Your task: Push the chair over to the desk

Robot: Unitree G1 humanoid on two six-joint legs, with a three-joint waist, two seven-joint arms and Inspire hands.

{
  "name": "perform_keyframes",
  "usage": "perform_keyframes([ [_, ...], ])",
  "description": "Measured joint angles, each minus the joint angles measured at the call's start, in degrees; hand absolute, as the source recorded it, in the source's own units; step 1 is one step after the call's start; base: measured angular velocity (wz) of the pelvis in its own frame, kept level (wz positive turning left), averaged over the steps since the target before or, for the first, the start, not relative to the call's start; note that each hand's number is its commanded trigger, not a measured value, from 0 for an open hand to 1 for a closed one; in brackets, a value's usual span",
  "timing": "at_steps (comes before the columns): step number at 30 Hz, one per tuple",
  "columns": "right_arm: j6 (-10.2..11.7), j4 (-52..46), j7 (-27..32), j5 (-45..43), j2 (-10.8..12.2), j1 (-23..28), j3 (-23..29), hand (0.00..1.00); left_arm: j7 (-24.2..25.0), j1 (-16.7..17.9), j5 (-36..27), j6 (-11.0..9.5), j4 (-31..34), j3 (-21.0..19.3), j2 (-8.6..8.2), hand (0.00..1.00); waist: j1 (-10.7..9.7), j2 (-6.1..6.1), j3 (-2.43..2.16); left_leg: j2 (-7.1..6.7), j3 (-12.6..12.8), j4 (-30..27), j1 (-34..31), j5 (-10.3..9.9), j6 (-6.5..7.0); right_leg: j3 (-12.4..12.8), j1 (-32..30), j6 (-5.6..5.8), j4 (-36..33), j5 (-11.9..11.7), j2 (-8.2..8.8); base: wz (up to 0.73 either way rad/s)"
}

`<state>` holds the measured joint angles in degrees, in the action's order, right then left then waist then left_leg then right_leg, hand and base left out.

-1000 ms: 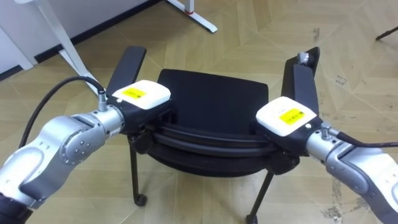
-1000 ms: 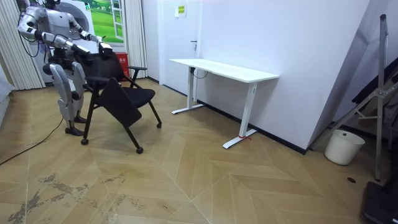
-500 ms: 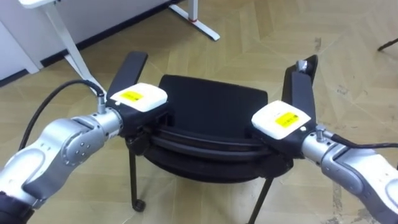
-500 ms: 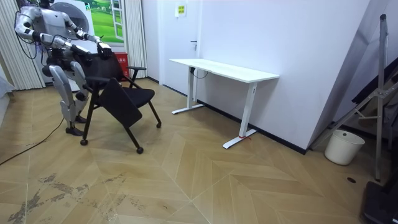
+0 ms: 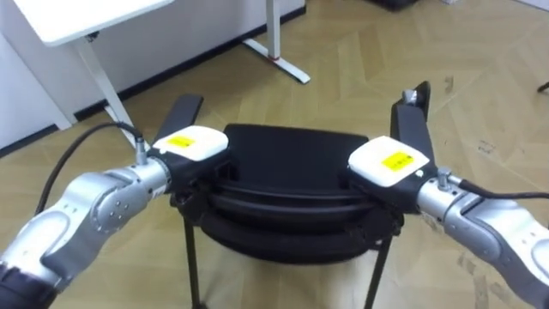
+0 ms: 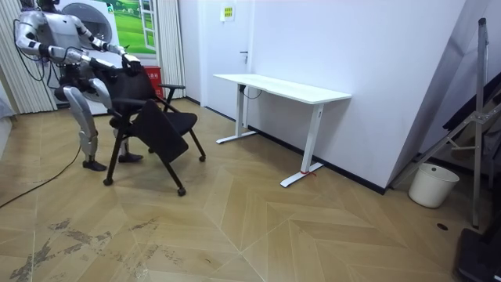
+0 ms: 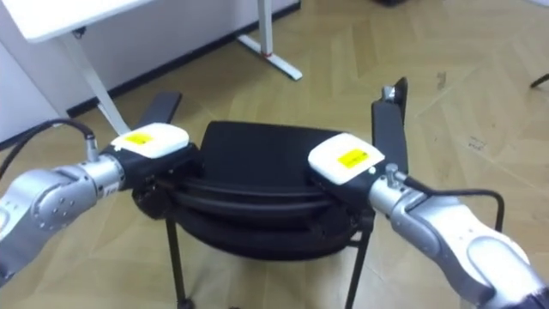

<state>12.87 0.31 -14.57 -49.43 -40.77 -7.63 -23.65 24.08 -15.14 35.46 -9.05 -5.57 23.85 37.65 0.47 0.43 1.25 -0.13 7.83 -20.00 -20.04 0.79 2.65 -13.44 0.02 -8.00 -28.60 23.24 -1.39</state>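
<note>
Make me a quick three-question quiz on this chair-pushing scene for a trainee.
1. True or false: the left hand and the right hand are both at the backrest of the black chair.
2. What stands against the wall beyond the chair? A: a white desk. B: a sofa. C: a fridge.
3. Fill in: in the room view, the white bucket stands on the view's ___ side.
Key: 1 true; 2 A; 3 right.
</note>
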Motion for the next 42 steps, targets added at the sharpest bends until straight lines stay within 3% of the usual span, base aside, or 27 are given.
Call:
perform_keyframes([
  [2, -0.1, -1.1, -0.1, -0.2, -0.4, 0.0, 0.4, 1.00, 0.2, 0.0, -0.5, 0.1, 0.8, -0.1, 0.66, 1.00, -0.4, 0.03, -0.14, -1.09, 0.6, -0.3, 0.4, 0.5, 0.96, 0.6, 0.4, 0.86, 0.1, 0.9, 0.73, -0.09],
  [4, -0.1, -1.6, -0.3, -0.4, -0.5, 0.0, 1.0, 1.00, 0.3, 0.0, -0.8, 0.3, 1.2, -0.1, 0.99, 1.00, -0.6, -0.56, -0.41, -2.82, 1.8, -0.8, 1.5, -0.9, 2.84, 1.6, 1.5, 2.38, -0.2, 2.1, 2.51, -0.15],
  [5, -0.1, -1.7, -0.4, -0.4, -0.5, 0.0, 1.1, 1.00, 0.3, 0.0, -0.8, 0.3, 1.2, -0.1, 0.91, 1.00, -0.7, -0.76, -0.48, -3.31, 2.0, -1.2, 1.8, -1.6, 3.07, 1.7, 1.9, 2.97, -0.8, 2.4, 3.07, -0.08],
  [8, 0.2, -1.9, -0.5, -0.2, -1.2, -0.3, 1.5, 1.00, 0.2, -0.5, -1.1, 0.3, 1.2, 0.1, 0.79, 1.00, -1.9, -1.19, -0.54, -4.15, 3.0, -5.0, 2.7, -5.2, 4.17, 2.0, -0.9, 7.08, -11.8, 1.8, 6.32, 0.01],
  [9, 0.7, -1.9, -0.5, -0.1, -1.7, -0.3, 1.4, 1.00, 0.2, -0.6, -1.3, 0.2, 1.2, 0.1, 0.73, 1.00, -2.5, -1.29, -0.48, -4.63, 3.1, -5.9, 3.5, -7.0, 4.53, 2.4, -2.8, 9.58, -17.9, -0.2, 7.69, 0.07],
  [11, 1.7, -1.4, -0.6, -0.1, -2.0, -0.3, 1.4, 1.00, -0.1, -0.6, -1.5, 0.2, 1.2, 0.6, 0.78, 1.00, -2.9, -1.36, -0.44, -5.02, 3.1, -6.9, 5.0, -9.2, 4.95, 2.8, -4.3, 9.69, -23.7, -4.0, 8.91, 0.02],
  [12, 2.2, -0.9, -0.4, -0.1, -1.9, -0.3, 1.4, 1.00, -0.2, -0.6, -1.5, 0.2, 1.2, 0.6, 0.79, 1.00, -3.3, -1.32, -0.44, -5.10, 2.9, -6.9, 6.1, -10.3, 5.14, 2.8, -5.1, 9.98, -26.2, -7.0, 9.26, 0.00],
  [13, 2.6, -0.3, 0.0, -0.1, -1.7, -0.3, 1.4, 1.00, -0.4, -0.6, -1.4, 0.2, 1.2, 0.8, 0.86, 1.00, -3.6, -1.19, -0.40, -4.96, 2.5, -6.8, 7.2, -11.2, 5.26, 3.0, -5.4, 10.41, -27.6, -10.2, 9.02, 0.00],
  [15, 3.5, 0.5, 0.0, 0.0, -1.7, -0.3, 1.2, 1.00, -0.9, -0.5, -1.4, 0.2, 1.3, 1.3, 1.19, 1.00, -3.1, -1.20, -0.38, -4.54, 2.5, -5.8, 9.3, -12.4, 5.38, 4.0, -7.4, 11.24, -30.8, -14.3, 8.77, -0.17],
  [18, 3.8, 1.1, 1.4, 0.2, -1.3, -0.3, 1.2, 1.00, -1.3, -0.6, -1.2, 0.2, 1.5, 1.3, 1.71, 1.00, -3.2, -0.81, -0.13, -4.45, 2.5, -5.7, 11.1, -14.5, 5.58, 4.0, -13.4, 10.24, -34.3, -10.2, 9.81, -0.15],
  [21, 4.0, 1.1, 1.8, 0.2, -1.4, -0.3, 1.2, 1.00, -1.4, -0.6, -1.3, 0.2, 1.5, 1.4, 1.88, 1.00, -3.5, -0.01, 0.40, -3.68, 2.5, -6.9, 12.9, -17.4, 5.30, 5.6, -19.9, 9.80, -27.4, -7.5, 9.08, -0.02],
  [23, 4.3, 1.1, 1.9, 0.3, -1.5, -0.2, 1.2, 1.00, -1.4, -0.5, -1.6, 0.0, 1.4, 1.4, 2.10, 1.00, -3.5, 0.40, 0.65, -3.31, 1.9, -8.0, 14.2, -19.2, 4.72, 5.5, -21.5, 9.68, -17.6, -7.8, 8.68, 0.10],
  [24, 4.8, 1.0, 1.9, 0.4, -1.7, -0.2, 1.2, 1.00, -1.6, -0.3, -1.7, -0.1, 1.4, 1.4, 2.15, 1.00, -4.2, 0.48, 0.69, -3.30, 0.7, -8.6, 14.9, -20.3, 4.25, 5.6, -21.2, 9.71, -9.6, -9.5, 8.30, 0.45],
  [25, 4.9, 0.9, 2.1, 0.6, -1.9, -0.2, 1.2, 1.00, -1.9, -0.3, -2.2, -0.3, 1.5, 1.4, 2.60, 1.00, -5.3, 0.35, 0.57, -3.29, -0.6, -9.3, 15.0, -21.2, 3.78, 5.6, -20.9, 9.01, -3.5, -13.4, 8.09, 0.51],
  [26, 5.0, 0.7, 2.1, 0.8, -2.1, -0.2, 1.1, 1.00, -2.0, -0.4, -2.2, -0.4, 1.6, 1.4, 2.84, 1.00, -5.5, 0.37, 0.41, -3.19, -1.1, -9.6, 15.1, -21.7, 3.33, 5.8, -20.5, 8.39, -2.5, -15.4, 7.66, 0.44],
  [27, 5.1, 0.6, 2.1, 1.2, -2.2, -0.2, 1.2, 1.00, -2.3, -0.5, -2.2, -0.4, 1.7, 1.4, 3.07, 1.00, -5.5, 0.77, 0.16, -2.24, -2.0, -10.2, 14.9, -22.6, 2.37, 5.5, -19.6, 6.91, -1.8, -17.0, 6.78, 0.17],
  [31, 4.2, 0.6, 2.5, 0.4, -1.5, -0.6, 1.1, 1.00, -2.3, -1.7, -2.0, -0.6, 1.7, 1.2, 3.62, 1.00, -4.8, 1.18, 0.11, 1.72, -2.4, -10.8, 15.9, -24.1, -0.31, 2.2, -17.2, 4.41, -0.9, -15.1, 3.88, 0.07],
  [35, 4.1, 0.6, 2.3, 0.4, -1.3, -0.7, 1.1, 1.00, -2.1, -1.8, -2.0, -0.3, 2.1, 1.2, 3.74, 1.00, -4.5, 1.29, 0.19, 4.44, -1.4, -15.3, 16.6, -24.3, -1.05, 1.0, -14.8, 3.08, -1.2, -12.1, 2.20, 0.07],
  [37, 4.1, 0.6, 2.2, 0.4, -1.2, -0.7, 1.1, 1.00, -2.0, -1.8, -2.0, -0.1, 2.0, 1.2, 3.63, 1.00, -4.2, 1.28, 0.20, 5.94, -0.8, -20.6, 15.4, -23.8, -1.84, 0.2, -13.7, 2.34, -2.4, -10.1, 1.79, 0.09],
  [38, 4.0, 0.8, 2.2, 0.4, -1.1, -0.7, 1.1, 1.00, -2.0, -1.8, -2.0, 0.0, 1.7, 1.2, 3.21, 1.00, -3.6, 1.32, 0.23, 7.52, 0.4, -24.3, 14.7, -23.3, -2.71, 0.0, -12.9, 1.79, -3.4, -8.7, 1.30, 0.06],
  [40, 3.3, 1.7, 2.2, 0.4, 0.0, -0.7, 0.9, 1.00, -2.5, -1.8, -2.0, 0.0, 0.2, 1.2, 2.46, 1.00, -3.9, 1.04, 0.38, 9.52, 1.1, -29.3, 13.9, -20.8, -5.13, -1.5, -10.0, 1.03, -3.8, -6.4, 1.11, 0.26],
  [41, 3.2, 1.7, 2.2, 0.4, 0.0, -0.7, 0.8, 1.00, -2.7, -1.6, -2.0, 0.0, -0.1, 1.2, 2.21, 1.00, -4.2, 0.95, 0.41, 9.67, 1.1, -30.3, 13.6, -19.8, -5.02, -1.8, -9.3, 0.93, -3.6, -5.9, 1.15, 0.41],
  [42, 3.2, 1.9, 2.2, 0.4, 0.1, -0.7, 0.7, 1.00, -3.2, -1.1, -1.6, 0.1, -0.2, 1.2, 1.92, 1.00, -4.7, 0.70, 0.58, 9.78, 0.9, -31.7, 13.3, -17.6, -4.96, -2.2, -7.8, 0.80, -2.7, -5.6, 1.17, 0.29],
])
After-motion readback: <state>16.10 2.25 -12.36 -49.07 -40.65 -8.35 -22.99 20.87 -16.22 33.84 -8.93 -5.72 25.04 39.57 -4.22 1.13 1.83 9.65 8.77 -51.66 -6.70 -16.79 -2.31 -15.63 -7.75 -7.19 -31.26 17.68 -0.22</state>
